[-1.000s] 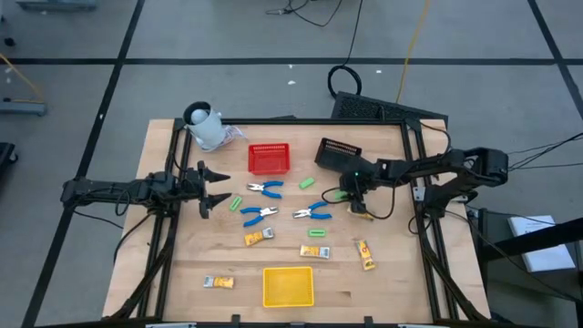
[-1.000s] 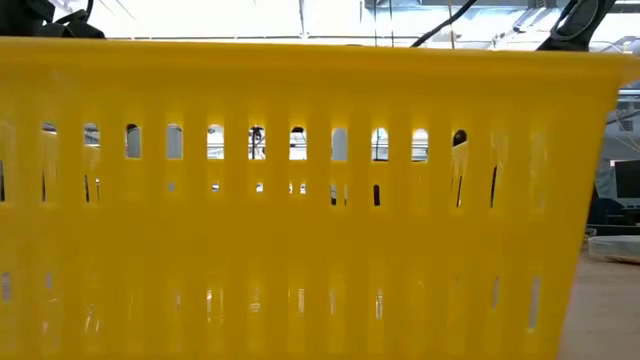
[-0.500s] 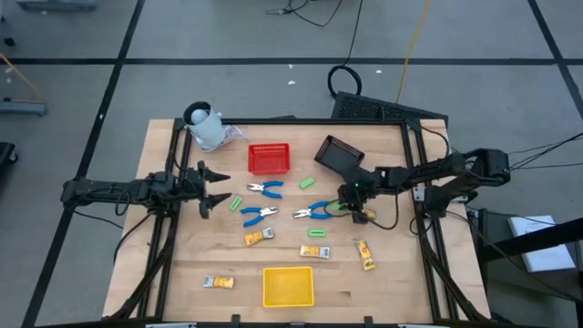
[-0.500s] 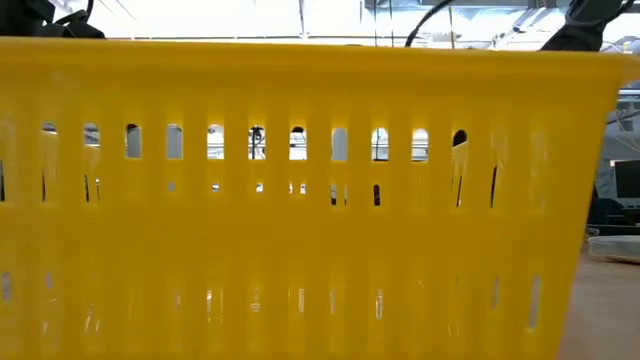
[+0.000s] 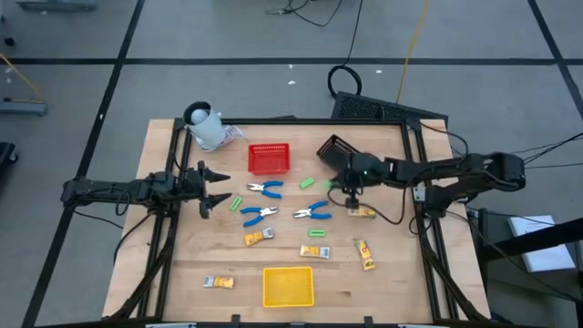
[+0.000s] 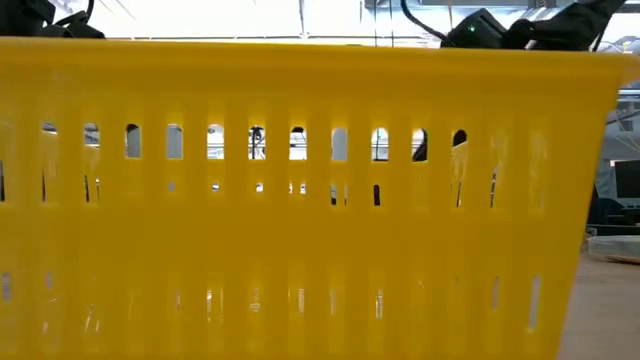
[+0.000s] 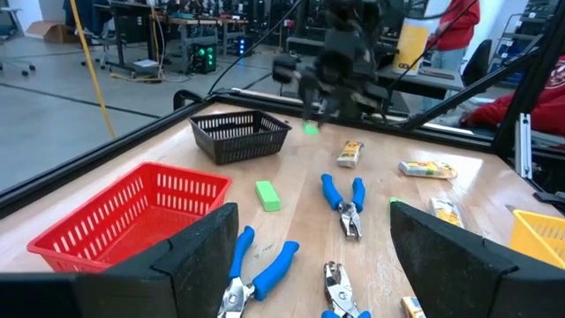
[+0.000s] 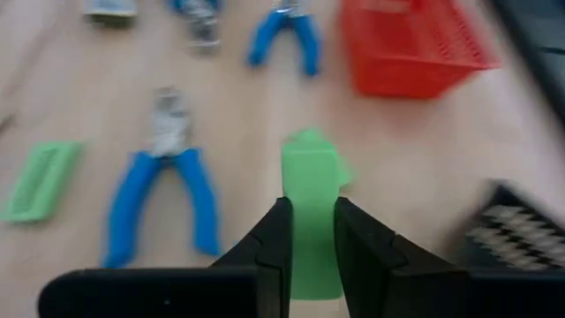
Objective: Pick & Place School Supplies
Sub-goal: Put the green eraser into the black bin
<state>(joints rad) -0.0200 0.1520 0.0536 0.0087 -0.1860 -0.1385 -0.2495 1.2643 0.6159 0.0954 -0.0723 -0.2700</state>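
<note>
My right gripper [image 8: 309,212] is shut on a bright green block [image 8: 310,172] and hangs over the table's far right part [image 5: 339,187], just near of the black mesh basket [image 5: 332,150]. The left wrist view shows it in the air [image 7: 322,104] with the block [image 7: 311,129] below it. Three other green blocks [image 5: 306,182] [image 5: 237,201] [image 5: 316,233], three blue-handled pliers [image 5: 265,189] [image 5: 259,215] [image 5: 312,212] and several yellow packets [image 5: 362,212] lie flat on the wood. My left gripper [image 5: 214,187] waits open at the left edge. My right gripper pinches the green block by its two long sides [image 8: 309,231], one finger [image 8: 275,237] on each side. The fingers lie along the block, whose free end [image 8: 309,141] sticks out past their tips. The block is lifted clear of the table, as the left wrist view shows.
A red mesh basket [image 5: 269,158] stands at the far middle, a yellow basket [image 5: 288,285] at the near edge; its wall [image 6: 300,200] fills the low view. A white object [image 5: 205,126] sits at the far left corner. People in red [image 7: 459,26] are beyond the table.
My right gripper has dipped to the green block beside the yellow packet, then risen with it and moved toward the far edge and the black basket. The block is now lifted clear of the table; the packet stays where it lay.
</note>
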